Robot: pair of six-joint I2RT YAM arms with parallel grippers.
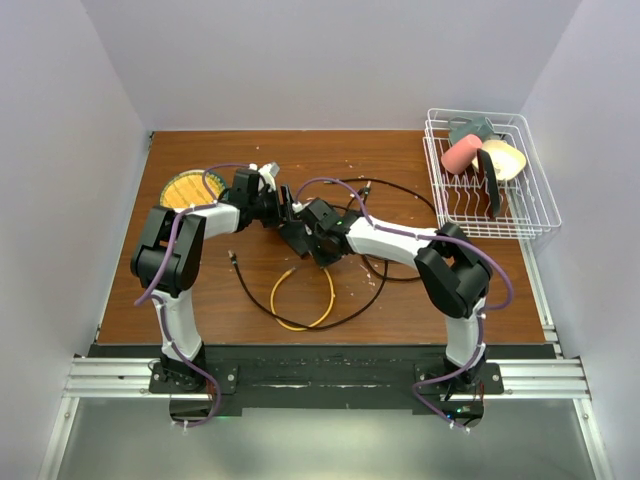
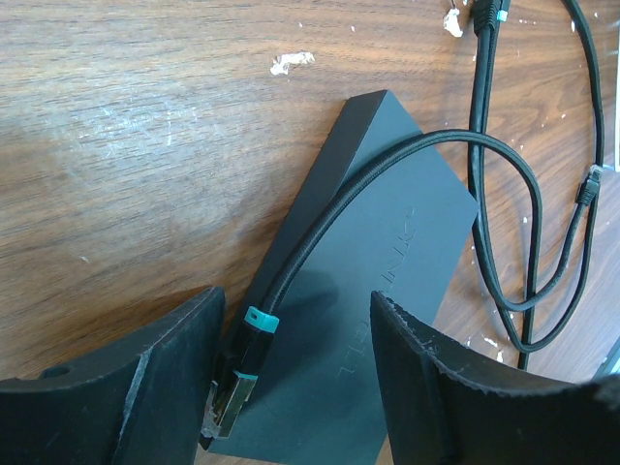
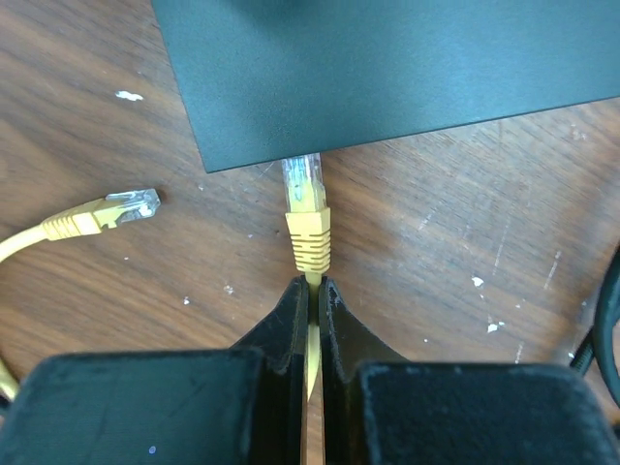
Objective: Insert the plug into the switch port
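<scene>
The switch is a flat dark grey box [image 1: 295, 232] lying between my two grippers. In the right wrist view my right gripper [image 3: 313, 286] is shut on the yellow cable just behind its yellow plug [image 3: 308, 228]. The plug's clear tip meets the box's near edge [image 3: 387, 68]; the ports themselves are hidden. My left gripper [image 2: 295, 320] is open, its fingers either side of the box [image 2: 387, 262]. A black braided cable with a teal-collared plug [image 2: 235, 373] lies across the box top, close to the left finger [image 2: 165, 378].
The yellow cable's other plug [image 3: 116, 208] lies loose on the wood to the left; its loop [image 1: 300, 300] lies nearer the arm bases. Black cables [image 2: 528, 242] curl beside the box. A white wire rack [image 1: 490, 175] stands at the back right and a yellow disc [image 1: 185, 190] at the back left.
</scene>
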